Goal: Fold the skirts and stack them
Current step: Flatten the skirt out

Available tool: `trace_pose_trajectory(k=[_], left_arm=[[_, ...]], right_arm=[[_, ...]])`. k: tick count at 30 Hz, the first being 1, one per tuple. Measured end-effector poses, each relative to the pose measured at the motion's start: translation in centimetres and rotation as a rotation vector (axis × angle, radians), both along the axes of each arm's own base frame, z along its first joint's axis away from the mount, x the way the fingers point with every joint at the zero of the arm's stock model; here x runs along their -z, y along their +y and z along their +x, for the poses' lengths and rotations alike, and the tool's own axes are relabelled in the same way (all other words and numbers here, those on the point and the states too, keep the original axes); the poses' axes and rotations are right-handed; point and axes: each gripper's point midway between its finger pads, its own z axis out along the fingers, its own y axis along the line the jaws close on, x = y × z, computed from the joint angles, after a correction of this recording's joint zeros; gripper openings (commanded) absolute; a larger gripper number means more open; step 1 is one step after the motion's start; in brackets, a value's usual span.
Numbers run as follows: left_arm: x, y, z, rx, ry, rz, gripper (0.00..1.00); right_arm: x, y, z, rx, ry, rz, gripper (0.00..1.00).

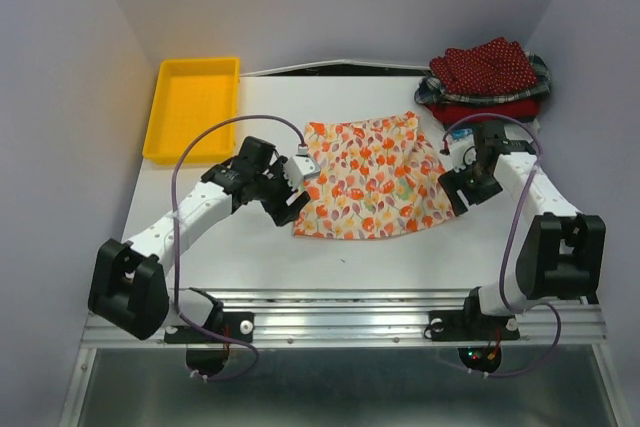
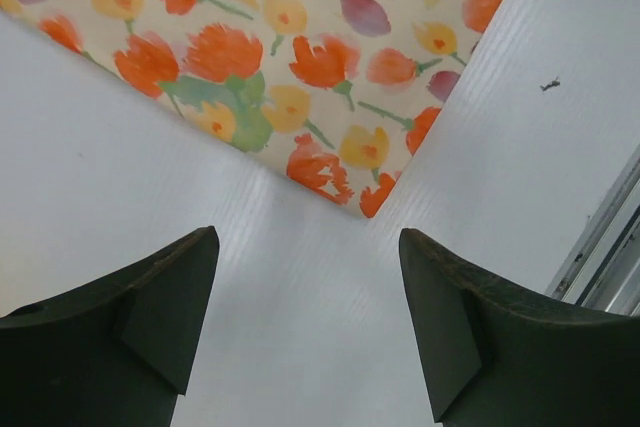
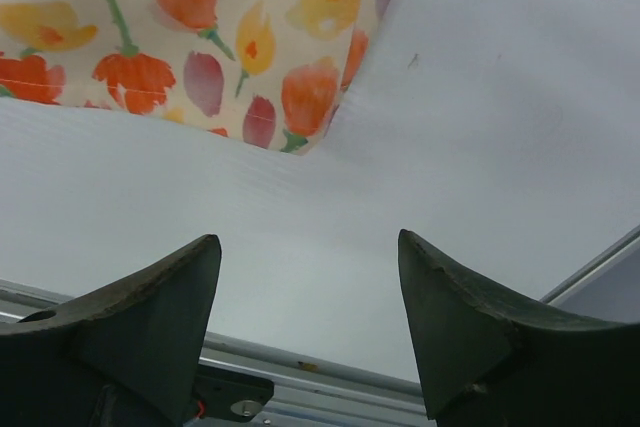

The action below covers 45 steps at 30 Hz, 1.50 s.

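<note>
The cream skirt with orange-red blobs (image 1: 368, 177) lies spread flat mid-table. My left gripper (image 1: 293, 199) is open just off its near-left corner. In the left wrist view the skirt (image 2: 250, 57) ends in a corner ahead of the open left gripper (image 2: 308, 247), with bare table between the fingers. My right gripper (image 1: 453, 193) is open beside the near-right corner. The right wrist view shows the skirt (image 3: 200, 17) ahead of the empty right gripper (image 3: 308, 247). At the back right, a dark red dotted skirt (image 1: 487, 67) tops a pile with a plaid skirt (image 1: 436, 87) and a plain red skirt (image 1: 495, 109).
A yellow tray (image 1: 192, 107) stands at the back left of the white table (image 1: 250, 247). Grey walls close in both sides and the back. A metal rail (image 1: 340, 322) runs along the near edge by the arm bases.
</note>
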Motion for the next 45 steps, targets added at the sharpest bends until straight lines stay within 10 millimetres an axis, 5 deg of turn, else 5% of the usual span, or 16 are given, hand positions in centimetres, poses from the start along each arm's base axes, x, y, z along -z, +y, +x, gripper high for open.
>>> trace_pose_trajectory(k=[4,20,28,37,38,39,41,45], left_arm=[[3.9,0.9,-0.8,-0.036,0.088,0.069,0.79],[6.0,-1.9,0.3,-0.205,0.336,-0.037,0.79],[8.9,0.0,-0.3,-0.357,0.486,-0.035,0.74],[10.7,-0.9,0.0,-0.364,0.592,-0.090,0.46],[10.8,-1.2,-0.2,-0.349,0.615,-0.103,0.38],[10.9,-1.6,-0.2,-0.335,0.630,-0.115,0.17],[11.1,-1.8,-0.3,-0.320,0.641,-0.122,0.01],[10.4,-1.0,0.3,-0.335,0.642,-0.148,0.00]], right_arm=[[0.3,-1.6,0.9,0.042,-0.026,-0.006,0.70],[4.4,1.6,1.5,0.100,0.070,0.231,0.59],[6.1,1.7,0.6,0.126,0.099,0.235,0.45],[6.2,1.7,0.8,0.154,0.095,0.236,0.16],[6.1,1.8,0.8,0.156,0.092,0.238,0.07],[5.9,1.8,0.7,0.159,0.088,0.240,0.01],[5.0,2.0,0.8,0.169,0.076,0.250,0.01],[1.5,2.0,2.4,0.178,-0.010,0.261,0.01]])
